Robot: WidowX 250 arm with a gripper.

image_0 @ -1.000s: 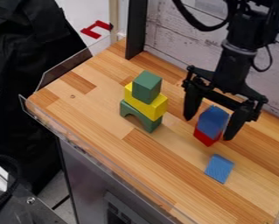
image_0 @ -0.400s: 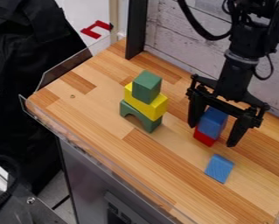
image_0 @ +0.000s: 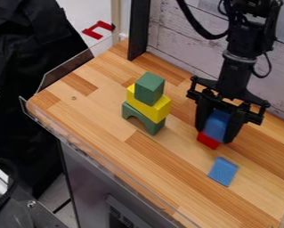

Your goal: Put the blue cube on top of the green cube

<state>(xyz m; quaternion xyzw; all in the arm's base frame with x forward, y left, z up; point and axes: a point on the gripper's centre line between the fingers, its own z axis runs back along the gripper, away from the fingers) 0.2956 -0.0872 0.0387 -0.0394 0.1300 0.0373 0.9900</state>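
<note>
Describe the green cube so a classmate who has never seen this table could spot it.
On the wooden table, left of the gripper in the picture, stands a stack. The green cube tops it, above a yellow block; the other green piece, lowest, is arched.

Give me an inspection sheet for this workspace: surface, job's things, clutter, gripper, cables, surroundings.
Surface: wooden counter, one small dark mark
Job's things: blue cube above red block; green cube on yellow block, over green arch
Clutter: loose blue block near red block
Gripper: jaws closed on blue cube
Cables: black cable looping beside the arm
Surroundings: plank wall behind; black fabric at picture left
</note>
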